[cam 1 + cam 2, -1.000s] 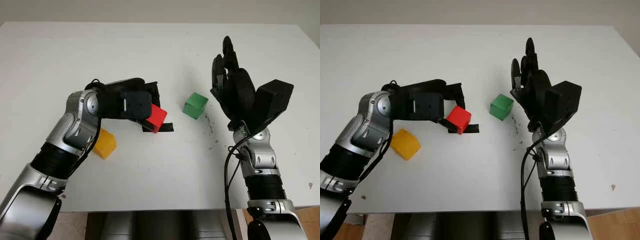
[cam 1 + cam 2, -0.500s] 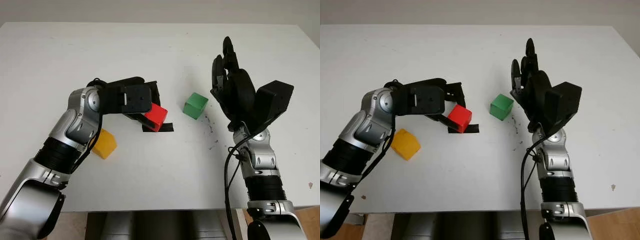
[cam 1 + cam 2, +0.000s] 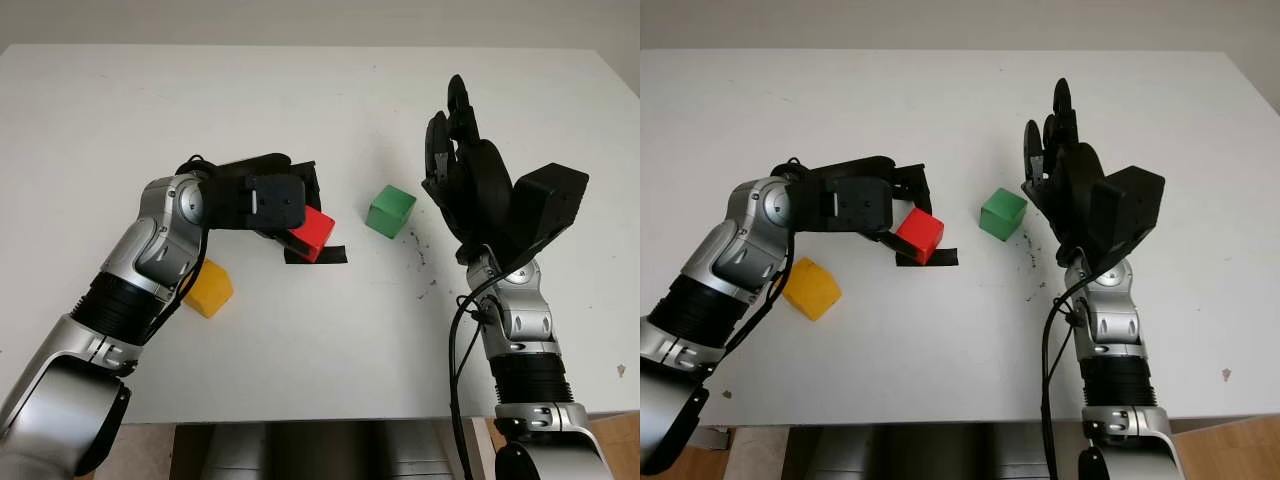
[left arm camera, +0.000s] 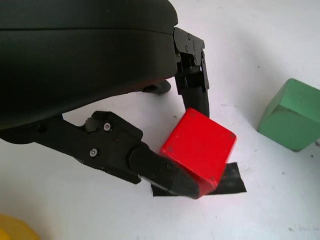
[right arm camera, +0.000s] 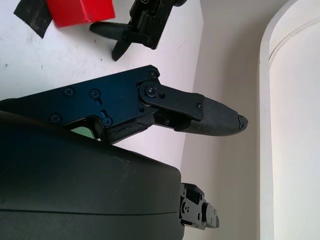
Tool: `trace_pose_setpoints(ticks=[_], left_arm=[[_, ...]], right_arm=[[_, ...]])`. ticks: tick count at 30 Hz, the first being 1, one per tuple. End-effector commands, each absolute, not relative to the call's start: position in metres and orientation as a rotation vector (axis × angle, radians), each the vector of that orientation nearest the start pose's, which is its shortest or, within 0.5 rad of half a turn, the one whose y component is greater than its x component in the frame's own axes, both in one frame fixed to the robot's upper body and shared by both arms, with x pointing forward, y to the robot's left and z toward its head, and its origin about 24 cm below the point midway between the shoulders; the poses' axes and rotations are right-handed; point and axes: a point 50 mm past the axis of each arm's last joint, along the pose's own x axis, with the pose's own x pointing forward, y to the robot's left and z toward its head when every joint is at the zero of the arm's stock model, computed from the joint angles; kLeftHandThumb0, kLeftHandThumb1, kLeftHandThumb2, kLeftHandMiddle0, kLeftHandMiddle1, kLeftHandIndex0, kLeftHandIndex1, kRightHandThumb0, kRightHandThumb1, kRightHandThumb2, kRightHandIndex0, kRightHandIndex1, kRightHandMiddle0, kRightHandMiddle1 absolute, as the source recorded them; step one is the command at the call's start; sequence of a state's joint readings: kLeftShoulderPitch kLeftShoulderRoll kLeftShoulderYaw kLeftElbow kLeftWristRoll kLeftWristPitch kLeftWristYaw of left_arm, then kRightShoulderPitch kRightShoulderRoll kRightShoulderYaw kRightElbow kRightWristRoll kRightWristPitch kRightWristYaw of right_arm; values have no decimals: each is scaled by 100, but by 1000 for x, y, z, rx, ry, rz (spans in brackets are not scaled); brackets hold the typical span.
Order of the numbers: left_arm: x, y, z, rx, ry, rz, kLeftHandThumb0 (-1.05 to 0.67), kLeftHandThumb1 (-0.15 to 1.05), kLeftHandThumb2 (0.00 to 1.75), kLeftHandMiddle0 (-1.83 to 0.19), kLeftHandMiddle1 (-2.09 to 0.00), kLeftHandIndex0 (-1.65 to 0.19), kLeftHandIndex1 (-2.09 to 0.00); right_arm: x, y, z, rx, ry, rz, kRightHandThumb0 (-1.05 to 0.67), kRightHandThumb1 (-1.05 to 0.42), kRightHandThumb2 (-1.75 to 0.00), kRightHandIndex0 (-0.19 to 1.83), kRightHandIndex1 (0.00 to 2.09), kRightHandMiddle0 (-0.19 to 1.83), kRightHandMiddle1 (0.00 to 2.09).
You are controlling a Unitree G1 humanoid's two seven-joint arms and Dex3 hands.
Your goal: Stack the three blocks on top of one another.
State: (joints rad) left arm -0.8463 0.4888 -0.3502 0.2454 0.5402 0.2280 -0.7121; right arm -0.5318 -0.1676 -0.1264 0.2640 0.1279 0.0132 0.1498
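No stack yet: left robot hand (image 3: 285, 210) pinches red block (image 3: 312, 232) over black tape (image 3: 330, 255); green block (image 3: 390, 210), yellow block (image 3: 209, 288) apart; right robot hand (image 3: 465, 170) open, raised.

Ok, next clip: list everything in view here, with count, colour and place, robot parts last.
Table: one, white, under everything.
Red block: one, mid-table, over the tape, between the left hand's fingers.
Green block: one, on the table right of the red block, apart from it.
Yellow block: one, near the left forearm, closer to the front edge.
Tape: one black strip, on the table under the red block.
Left robot hand: black, shut on the red block.
Right robot hand: black, open, raised right of the green block.
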Motion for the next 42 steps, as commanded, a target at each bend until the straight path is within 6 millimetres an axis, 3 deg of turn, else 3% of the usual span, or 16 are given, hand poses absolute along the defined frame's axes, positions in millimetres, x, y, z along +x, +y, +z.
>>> trace_pose_setpoints(ticks=[1, 7, 14, 20, 30, 38, 41, 42], left_arm=[[364, 126, 195, 1272, 20, -625, -57, 98, 5, -6, -5, -14, -56], [364, 128, 194, 1292, 47, -660, -70, 104, 9, -2, -5, -4, -21], [360, 130, 197, 1277, 39, -690, -85, 105, 26, 5, -3, 11, -7], [351, 139, 216, 1153, -68, -645, -85, 105, 39, 14, -4, 18, -4], [346, 185, 245, 797, -303, -407, -78, 105, 31, 14, -5, 11, -6], [337, 223, 233, 685, -370, -303, -73, 105, 26, 13, -6, 10, -6], [332, 240, 232, 704, -346, -330, -71, 105, 16, 4, -8, 3, -8], [330, 243, 233, 725, -342, -340, -68, 104, 11, -1, -8, -7, -12]], right_arm=[[343, -169, 144, -21, -273, 128, -68, -105, -65, -19, 0, -19, 0], [344, -169, 143, -11, -270, 127, -69, -105, -64, -19, 0, -19, 0], [345, -167, 144, -25, -269, 134, -70, -105, -65, -19, 0, -19, 0], [345, -167, 145, -12, -262, 131, -69, -105, -65, -19, 0, -19, 0], [345, -168, 145, -19, -259, 139, -68, -105, -66, -19, 0, -19, 0], [345, -173, 145, -34, -259, 142, -68, -105, -66, -19, 0, -19, 0], [345, -175, 146, -44, -263, 140, -66, -105, -69, -19, 0, -19, 0], [344, -175, 146, -47, -265, 141, -66, -105, -69, -19, 0, -19, 0]])
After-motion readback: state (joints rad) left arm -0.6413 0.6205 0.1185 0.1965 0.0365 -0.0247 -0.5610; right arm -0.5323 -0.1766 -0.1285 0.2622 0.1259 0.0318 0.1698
